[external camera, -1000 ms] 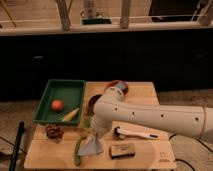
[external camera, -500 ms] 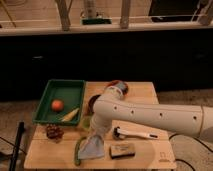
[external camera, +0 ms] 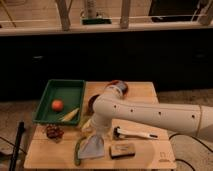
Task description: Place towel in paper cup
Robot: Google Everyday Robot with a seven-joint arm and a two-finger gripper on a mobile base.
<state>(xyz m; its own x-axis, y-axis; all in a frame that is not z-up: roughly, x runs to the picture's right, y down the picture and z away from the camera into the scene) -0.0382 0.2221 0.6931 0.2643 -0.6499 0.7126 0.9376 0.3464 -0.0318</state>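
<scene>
Towel (external camera: 93,146), pale grey-blue, lay below the lower end of the white arm (external camera: 150,116) and spread out over the near left part of the wooden table (external camera: 150,157); it seemed to rest on the tabletop, just right of a thin green item (external camera: 77,151) lying on the wood; the gripper (external camera: 96,132) pointed down directly above the cloth, near the table's middle, at the end of the arm that reached in from the right; I cannot tell how far its jaws stood apart, though they were open and the cloth lay on the table below them; a green tray (external camera: 47,95) sat at the far left of the table, holding an orange-red ball (external camera: 57,105) and a pale yellowish item (external camera: 70,115) near its right wall; a dark reddish-brown cluster (external camera: 53,132) lay on the table just near of the tray; a white-handled tool (external camera: 134,134) lay right of the gripper, and a small flat rectangular block (external camera: 122,149) lay near of it, just right of the cloth; a brownish round object (external camera: 119,86) showed partly behind the arm at the far side; whether that was the paper cup I could not tell.
</scene>
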